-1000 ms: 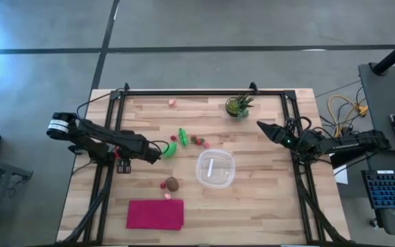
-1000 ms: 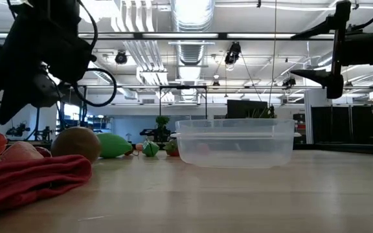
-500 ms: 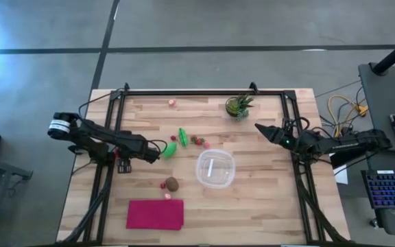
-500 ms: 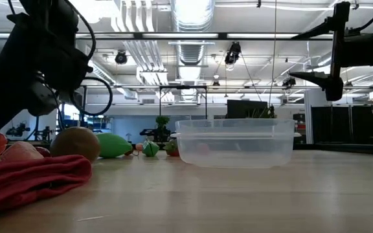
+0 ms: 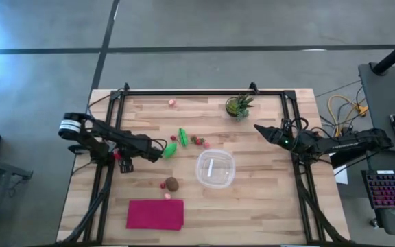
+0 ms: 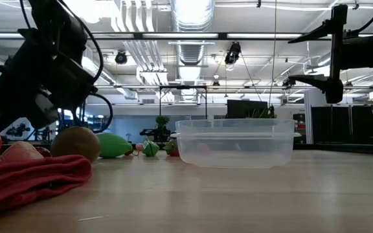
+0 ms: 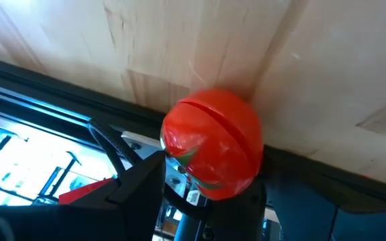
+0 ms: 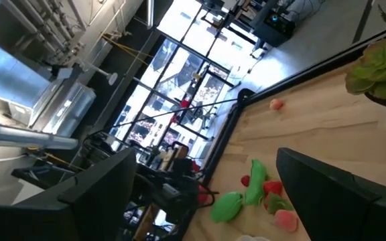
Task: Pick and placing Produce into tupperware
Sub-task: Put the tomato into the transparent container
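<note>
While the left gripper (image 5: 118, 156) sits over the table's left edge, it's got a round red tomato-looking piece (image 7: 212, 144) between its fingers, jaws roughly halfway apart and not yet closed on it; the left wrist view shows that red ball right up against the wooden table (image 5: 266, 199) edge. You can just spot it as a red dot at the gripper in the high view too, and at the far left in the low view. The tupperware (image 5: 215, 168) sits empty near the middle of the table, a bit right of centre, well apart from that gripper. Rest of the produce is still out on the wood: a green oblong piece (image 5: 171, 149) and a thinner green one (image 5: 182, 136) just left of the container, a couple of small red and pink bits (image 5: 199, 141) beside those, a brown round one (image 5: 173, 183) with a small red piece (image 5: 163, 184) next to it, a pink one (image 5: 168, 195) just above the magenta cloth (image 5: 155, 214), and one lone pink piece (image 5: 172, 103) near the far edge. The potted plant (image 5: 238, 106) stands at the far side. The right gripper (image 5: 259, 128) hangs over the table's right part, near the plant, fingers spread wide and holding nothing.
</note>
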Motion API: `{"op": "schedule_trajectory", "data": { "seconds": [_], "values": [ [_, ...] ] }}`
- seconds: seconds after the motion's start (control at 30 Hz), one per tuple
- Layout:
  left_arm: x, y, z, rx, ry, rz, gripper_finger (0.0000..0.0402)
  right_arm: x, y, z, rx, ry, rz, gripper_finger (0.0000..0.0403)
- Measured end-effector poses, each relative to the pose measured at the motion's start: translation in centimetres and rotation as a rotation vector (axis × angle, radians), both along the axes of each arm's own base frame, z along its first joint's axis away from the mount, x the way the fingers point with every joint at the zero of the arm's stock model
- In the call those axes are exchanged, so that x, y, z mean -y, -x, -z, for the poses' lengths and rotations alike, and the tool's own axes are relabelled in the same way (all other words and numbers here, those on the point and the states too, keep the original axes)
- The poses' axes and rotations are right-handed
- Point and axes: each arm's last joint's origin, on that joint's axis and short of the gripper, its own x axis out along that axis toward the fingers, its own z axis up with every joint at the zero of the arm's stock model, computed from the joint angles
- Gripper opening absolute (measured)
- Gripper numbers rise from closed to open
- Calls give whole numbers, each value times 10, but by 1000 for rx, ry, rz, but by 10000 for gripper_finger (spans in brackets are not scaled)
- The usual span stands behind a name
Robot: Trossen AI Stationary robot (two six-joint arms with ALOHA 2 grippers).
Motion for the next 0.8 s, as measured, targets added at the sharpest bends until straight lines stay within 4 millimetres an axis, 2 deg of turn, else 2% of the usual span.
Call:
{"op": "schedule_trajectory", "data": {
  "seconds": [0.23, 0.43, 0.6, 0.8],
  "values": [
    [-1, -2, 5, -15, -31, 11, 230, 0, 0, 0, -8, 14, 2, 352],
    [-1, -5, 1, 45, -43, 20, 233, 0, 0, 0, -12, 19, 2, 352],
    [-1, -8, -3, 117, -51, -6, 259, 0, 0, 0, -15, 20, 2, 352],
    [-1, -6, -3, 111, -75, -19, 300, 0, 0, 2, -29, 20, 2, 352]
  ]
}}
